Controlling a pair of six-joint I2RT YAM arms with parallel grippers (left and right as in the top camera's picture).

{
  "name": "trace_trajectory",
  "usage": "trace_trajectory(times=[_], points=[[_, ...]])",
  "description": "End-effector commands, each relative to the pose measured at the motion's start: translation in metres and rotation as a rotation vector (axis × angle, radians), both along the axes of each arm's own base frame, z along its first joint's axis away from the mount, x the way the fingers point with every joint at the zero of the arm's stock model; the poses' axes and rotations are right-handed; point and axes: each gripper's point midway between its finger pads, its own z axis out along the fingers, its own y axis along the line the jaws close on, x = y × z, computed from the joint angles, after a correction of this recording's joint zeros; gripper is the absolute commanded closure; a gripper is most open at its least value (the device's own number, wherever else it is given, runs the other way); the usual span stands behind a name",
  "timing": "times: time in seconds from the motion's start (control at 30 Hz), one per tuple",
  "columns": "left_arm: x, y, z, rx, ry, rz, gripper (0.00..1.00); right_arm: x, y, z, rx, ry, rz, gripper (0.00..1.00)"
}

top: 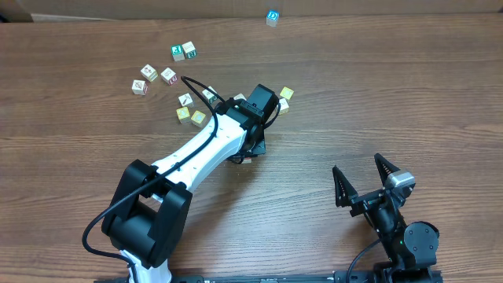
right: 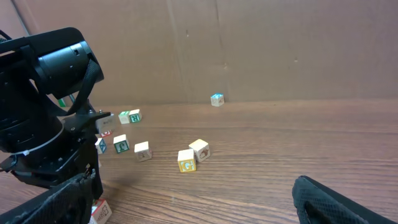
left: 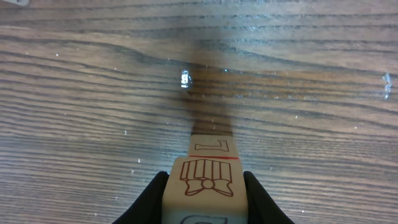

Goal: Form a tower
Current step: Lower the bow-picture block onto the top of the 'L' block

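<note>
My left gripper (left: 206, 186) is shut on a cream cube (left: 206, 177) with a red bow drawing on its face. Just past it, edge to edge, a second cube (left: 211, 145) shows a red letter. Together they are the only part of the tower in the left wrist view. From overhead the left gripper (top: 250, 148) points down at mid-table and hides nearly all of the tower (top: 244, 159). The right wrist view shows a red-marked cube (right: 99, 211) at the foot of the left arm. My right gripper (top: 356, 163) stands open and empty, to the right and nearer the front.
Loose cubes lie behind the left arm: a green pair (top: 184, 52), red-marked ones (top: 149, 72), yellow ones (top: 191, 116), and two (top: 285, 98) right of the gripper. A blue cube (top: 272, 17) sits at the far edge. A cardboard wall (right: 280, 43) backs the table.
</note>
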Motion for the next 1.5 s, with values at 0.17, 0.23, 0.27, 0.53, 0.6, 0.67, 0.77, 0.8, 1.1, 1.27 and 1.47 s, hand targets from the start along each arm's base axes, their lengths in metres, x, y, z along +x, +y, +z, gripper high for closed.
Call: trace_trajectory(times=[0.17, 0.23, 0.27, 0.53, 0.6, 0.67, 0.77, 0.8, 1.1, 1.27, 1.47], points=[[0.0012, 0.0029, -0.0019, 0.03, -0.014, -0.026, 0.78, 0.0003, -0.001, -0.0017, 0.003, -0.003, -0.004, 0.0], [0.0017, 0.0009, -0.0018, 0.02, -0.015, -0.027, 0.75, 0.0003, -0.001, -0.0017, 0.003, -0.003, -0.004, 0.0], [0.0018, 0.0004, -0.0018, 0.018, -0.015, -0.028, 0.74, 0.0003, -0.001, -0.0017, 0.003, -0.003, -0.004, 0.0], [-0.0007, -0.0013, -0.0033, 0.02, -0.012, -0.036, 0.73, 0.0003, -0.001, -0.0017, 0.003, -0.003, -0.004, 0.0], [-0.0034, -0.0026, -0.0053, 0.023, -0.009, -0.043, 0.73, 0.0003, -0.001, -0.0017, 0.003, -0.003, -0.004, 0.0], [-0.0049, -0.0034, -0.0066, 0.026, -0.008, -0.047, 0.73, 0.0003, -0.001, -0.0017, 0.003, -0.003, -0.004, 0.0], [-0.0049, -0.0036, -0.0066, 0.025, -0.009, -0.047, 0.73, 0.0003, -0.001, -0.0017, 0.003, -0.003, -0.004, 0.0], [-0.0049, -0.0036, -0.0066, 0.025, -0.009, -0.047, 0.73, 0.0003, -0.001, -0.0017, 0.003, -0.003, -0.004, 0.0], [-0.0055, -0.0026, -0.0083, 0.028, -0.009, -0.042, 0.74, 0.0003, -0.001, -0.0017, 0.003, -0.003, -0.004, 0.0], [-0.006, -0.0019, -0.0096, 0.029, -0.008, -0.042, 0.72, 0.0003, -0.001, -0.0017, 0.003, -0.003, -0.004, 0.0], [-0.006, -0.0018, -0.01, 0.029, -0.009, -0.042, 0.68, 0.0003, -0.001, -0.0017, 0.003, -0.003, -0.004, 0.0]])
